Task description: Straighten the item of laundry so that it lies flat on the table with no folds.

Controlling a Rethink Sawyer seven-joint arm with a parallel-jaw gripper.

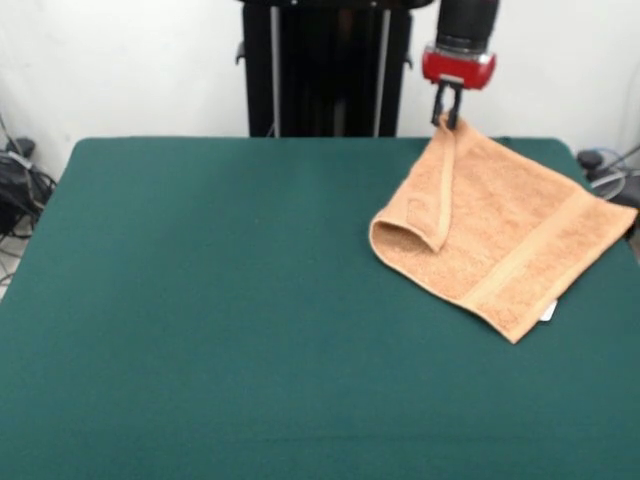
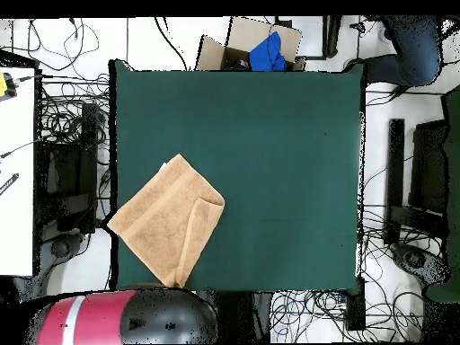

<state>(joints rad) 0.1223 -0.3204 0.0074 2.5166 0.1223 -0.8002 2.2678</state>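
Note:
The peach-orange towel (image 1: 500, 235) lies on the far right part of the dark green table (image 1: 220, 300). Its left side is folded over in a loose flap, with a rounded fold facing the table's middle. A flat woven band runs near its front right edge, and a small white tag (image 1: 547, 312) peeks out there. My gripper (image 1: 450, 118) is at the towel's far corner, shut on that corner and holding it slightly raised. In the overhead view the towel (image 2: 166, 220) lies at the table's (image 2: 269, 162) lower left, one corner reaching the left edge. My arm (image 2: 117, 319) shows below it.
The black pedestal (image 1: 325, 65) stands behind the table's far edge. In the overhead view a cardboard box (image 2: 256, 45) with a blue thing, a person's leg (image 2: 413, 54), a white bench (image 2: 16, 171) and cables surround the table.

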